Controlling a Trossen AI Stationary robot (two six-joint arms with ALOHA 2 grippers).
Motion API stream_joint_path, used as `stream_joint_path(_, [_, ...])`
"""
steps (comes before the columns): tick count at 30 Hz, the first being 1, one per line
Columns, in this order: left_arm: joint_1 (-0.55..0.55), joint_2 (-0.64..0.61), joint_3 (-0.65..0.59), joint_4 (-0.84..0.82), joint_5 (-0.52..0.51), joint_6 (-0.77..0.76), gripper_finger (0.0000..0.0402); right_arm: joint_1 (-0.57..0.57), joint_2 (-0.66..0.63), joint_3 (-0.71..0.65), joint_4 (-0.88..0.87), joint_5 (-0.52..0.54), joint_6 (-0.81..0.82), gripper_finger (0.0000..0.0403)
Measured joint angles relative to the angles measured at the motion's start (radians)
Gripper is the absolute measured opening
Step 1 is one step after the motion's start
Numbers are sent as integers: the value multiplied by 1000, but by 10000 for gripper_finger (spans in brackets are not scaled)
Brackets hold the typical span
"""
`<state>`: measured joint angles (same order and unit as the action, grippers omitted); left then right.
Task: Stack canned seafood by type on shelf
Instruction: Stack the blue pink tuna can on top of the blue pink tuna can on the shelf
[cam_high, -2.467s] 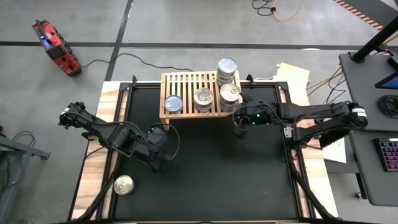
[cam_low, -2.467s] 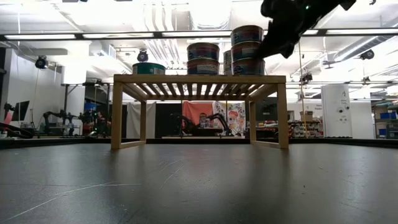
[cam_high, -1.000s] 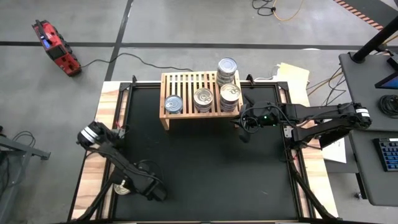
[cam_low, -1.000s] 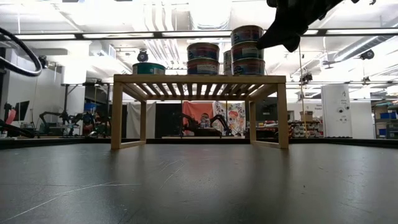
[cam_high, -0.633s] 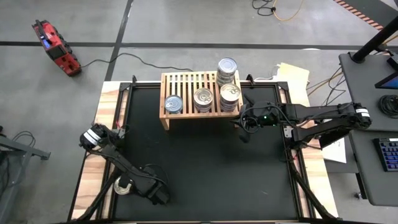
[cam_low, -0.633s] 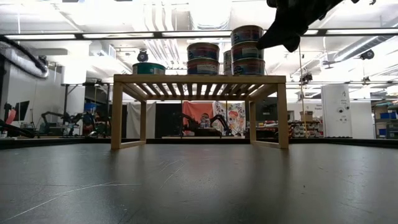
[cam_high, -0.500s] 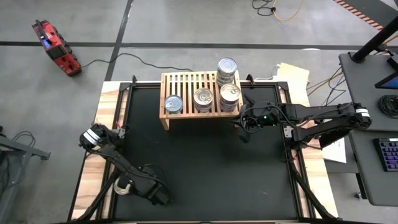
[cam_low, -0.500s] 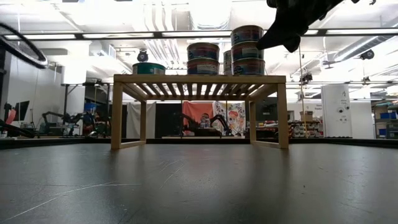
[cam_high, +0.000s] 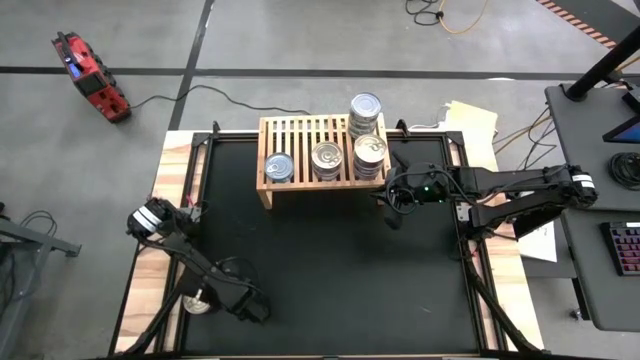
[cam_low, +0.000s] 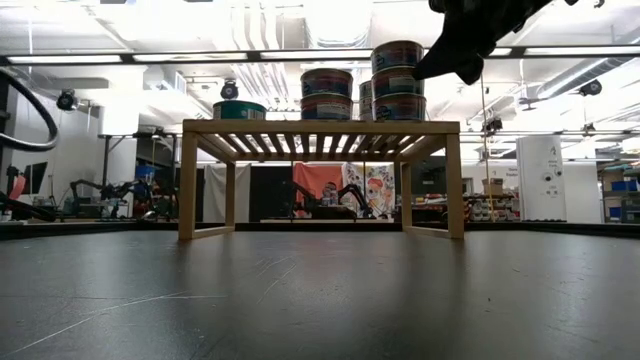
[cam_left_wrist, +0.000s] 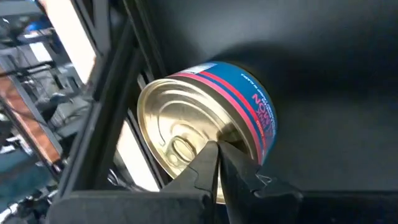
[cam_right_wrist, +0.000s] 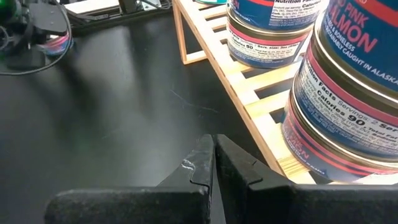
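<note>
Pretty far along here, I'd say. The wooden slatted shelf (cam_high: 310, 150) at the far side of the black mat already carries most of the cans: from above there's a single blue-sided can (cam_high: 279, 167) toward the shelf's left end, a stack in the middle (cam_high: 326, 157), another stack at the right end near the front edge (cam_high: 369, 154), and another stack behind it at the far right corner (cam_high: 365, 108). In the low view the left one sits alone and shorter, the middle pile looks two high, and the right ones climb higher; the right wrist view reads "pink salmon" on those right-hand labels. What's left, as far as I can see, is one stray can (cam_left_wrist: 208, 129), blue and red label with a gold-toned lid, sitting at the near-left corner by the mat's frame, well apart from the shelf. The left gripper (cam_left_wrist: 219, 163) is right at it, fingers pinched together with nothing between them, tips just at the lid's rim, so it'd need to spread before any grab. The right gripper (cam_right_wrist: 214, 154) hangs just off the shelf's right end, also clenched and empty, seemingly waiting. So one can to go, by my guess.
</note>
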<state>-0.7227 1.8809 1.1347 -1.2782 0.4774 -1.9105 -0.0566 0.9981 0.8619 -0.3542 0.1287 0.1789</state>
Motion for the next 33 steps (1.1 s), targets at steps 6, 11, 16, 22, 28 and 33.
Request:
stream_joint_path(6, [0,0,82,33,-84,13,0,0,0,0,-3,-2,11,9])
stream_joint_path(11, [9,2,183,99,-282,16,0,0,0,0,-3,-1,7,9])
stream_joint_path(16, [23,3,268,244,-519,141,0,0,0,0,-3,-1,-4,9])
stream_joint_path(22, [29,3,414,175,-721,324,0,0,0,0,-3,-7,6,9])
stream_joint_path(28, [29,1,516,51,-789,412,0,13,0,0,-8,-110,75,9])
stream_joint_path(33, [26,-14,549,90,-837,473,0,74,-1,0,-9,-137,137,9])
